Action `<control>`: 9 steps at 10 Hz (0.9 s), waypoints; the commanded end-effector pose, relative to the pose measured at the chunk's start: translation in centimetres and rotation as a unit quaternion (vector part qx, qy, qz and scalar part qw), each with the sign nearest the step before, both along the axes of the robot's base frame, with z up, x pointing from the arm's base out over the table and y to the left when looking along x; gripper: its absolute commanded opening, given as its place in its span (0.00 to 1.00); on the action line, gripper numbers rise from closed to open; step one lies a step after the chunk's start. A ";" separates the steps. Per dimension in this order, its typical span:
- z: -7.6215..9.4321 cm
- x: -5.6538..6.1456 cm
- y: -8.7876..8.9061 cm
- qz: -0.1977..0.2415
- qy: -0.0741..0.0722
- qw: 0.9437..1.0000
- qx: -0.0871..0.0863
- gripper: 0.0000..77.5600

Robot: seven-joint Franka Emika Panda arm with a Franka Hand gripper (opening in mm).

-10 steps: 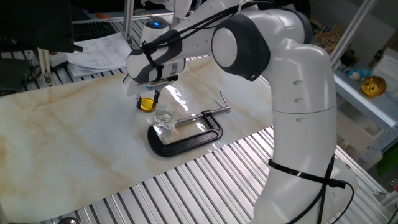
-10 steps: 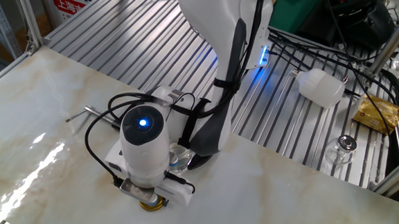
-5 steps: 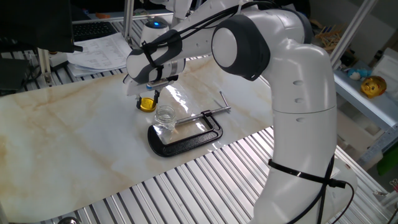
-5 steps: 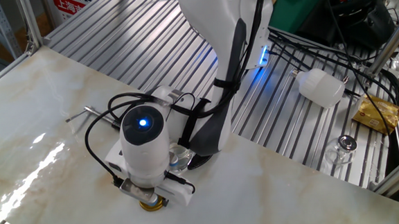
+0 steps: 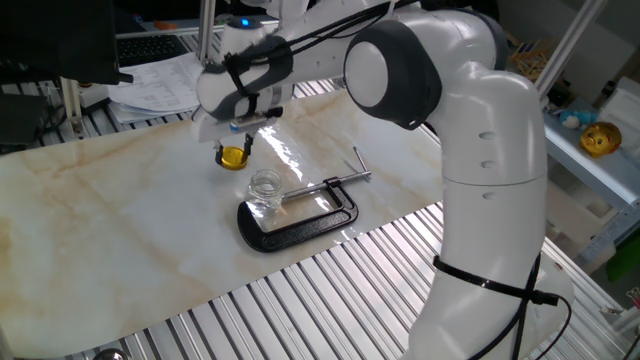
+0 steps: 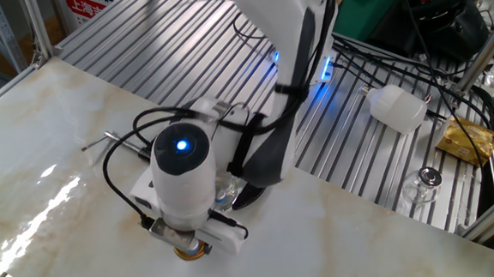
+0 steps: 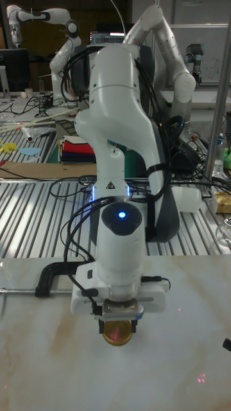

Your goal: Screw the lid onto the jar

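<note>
The lid point(image 5: 235, 158) is a small yellow disc held a little above the marble table, with my gripper point(image 5: 235, 152) shut on it. In the tall fixed view the lid point(image 7: 119, 334) hangs between the two fingers under the white hand. In the other fixed view the lid point(image 6: 190, 251) peeks out below the hand. The jar point(image 5: 265, 187) is small, clear and open-mouthed. It stands upright on the table just right of and nearer than the lid, inside the clamp's frame. The arm hides most of the jar point(image 6: 225, 191) in the other fixed view.
A black C-clamp point(image 5: 300, 216) with a silver screw lies around the jar. Papers point(image 5: 155, 85) are stacked at the back left. Off the table edge lie a white bottle point(image 6: 397, 108) and a small glass point(image 6: 427, 179). Ribbed metal borders the marble top point(image 5: 100, 230).
My gripper has risen with the lid, lifting it off the table and slightly away from the jar. The jar and clamp have not moved.
</note>
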State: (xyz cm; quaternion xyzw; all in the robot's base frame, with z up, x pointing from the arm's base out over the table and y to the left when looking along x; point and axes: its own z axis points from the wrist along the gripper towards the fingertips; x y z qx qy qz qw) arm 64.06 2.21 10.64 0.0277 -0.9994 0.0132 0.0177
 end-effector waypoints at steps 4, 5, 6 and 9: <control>4.6 -2.0 -0.9 -0.004 0.014 1.000 -0.006 0.01; 5.1 -2.7 -1.0 -0.006 0.015 1.000 -0.006 0.01; 5.5 -3.3 -1.0 -0.009 0.015 1.000 -0.007 0.01; 6.3 -4.5 -0.1 -0.015 0.016 1.000 -0.011 0.01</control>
